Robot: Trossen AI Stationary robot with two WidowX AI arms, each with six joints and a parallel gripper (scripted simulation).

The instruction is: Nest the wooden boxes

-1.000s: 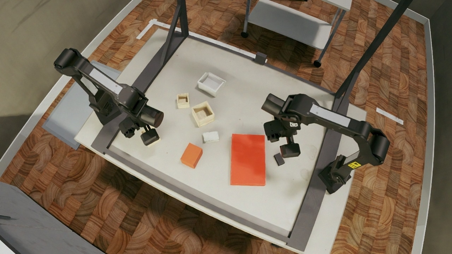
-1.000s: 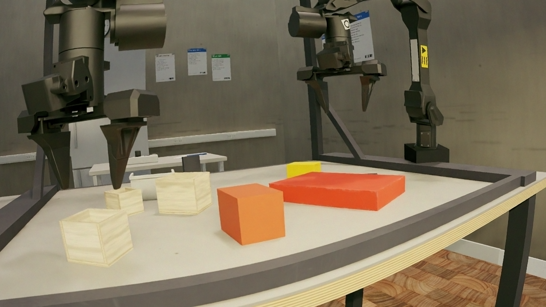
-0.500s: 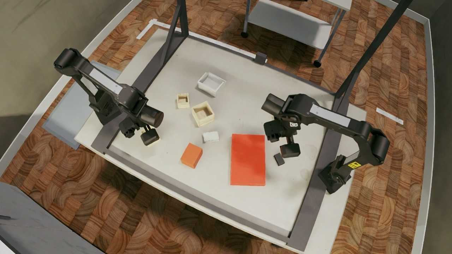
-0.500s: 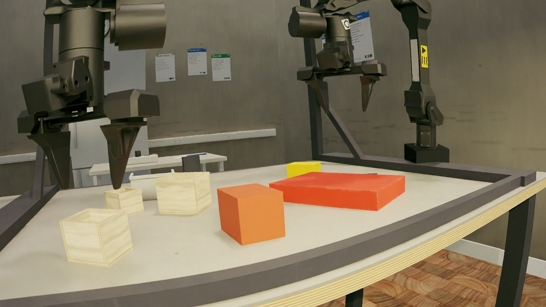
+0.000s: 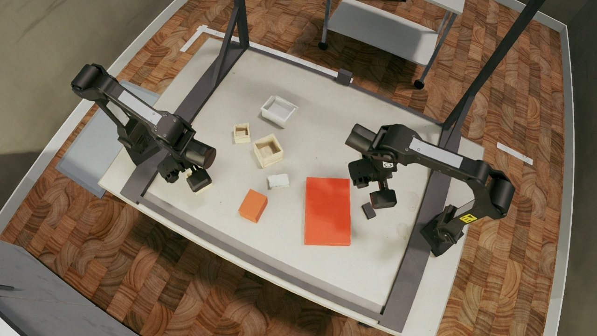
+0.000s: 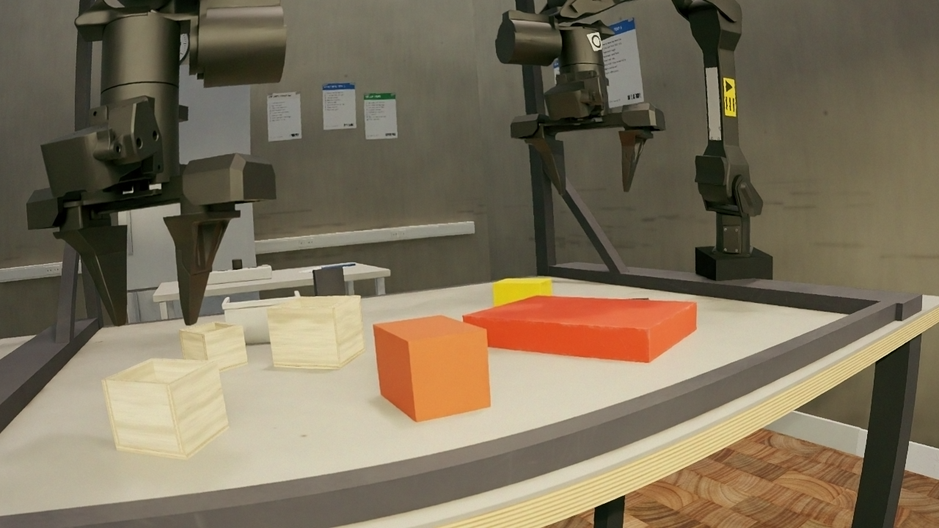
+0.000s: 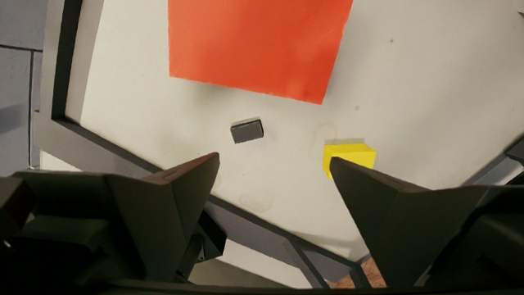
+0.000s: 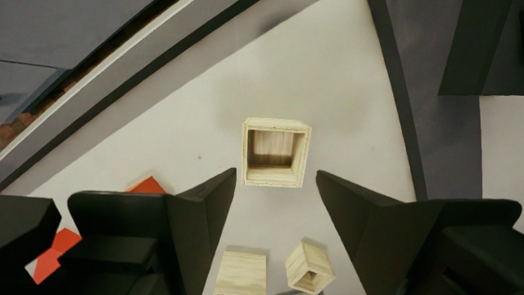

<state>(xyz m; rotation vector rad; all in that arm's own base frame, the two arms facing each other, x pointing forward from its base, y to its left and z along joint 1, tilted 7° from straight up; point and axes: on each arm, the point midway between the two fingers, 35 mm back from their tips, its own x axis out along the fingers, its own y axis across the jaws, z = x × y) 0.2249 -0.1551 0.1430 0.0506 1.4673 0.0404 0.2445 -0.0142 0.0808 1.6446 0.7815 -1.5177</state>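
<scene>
Three open wooden boxes stand open side up on the table: the large one (image 5: 267, 150), the small one (image 5: 241, 132) and the medium one (image 5: 203, 185). My right gripper (image 5: 199, 181) hovers above the medium box (image 8: 275, 152). Its fingers stand apart with nothing between them. From the side, the fingertips (image 6: 152, 323) hang above the medium box (image 6: 165, 405). My left gripper (image 5: 382, 198) is open and empty, high above the table near a yellow cube (image 7: 349, 156) and a small grey block (image 7: 246, 131).
A flat red slab (image 5: 327, 210), an orange block (image 5: 253, 205) and a white block (image 5: 278, 181) lie mid-table. A white tray (image 5: 279, 110) sits behind the boxes. A dark frame rims the table, with posts at the back.
</scene>
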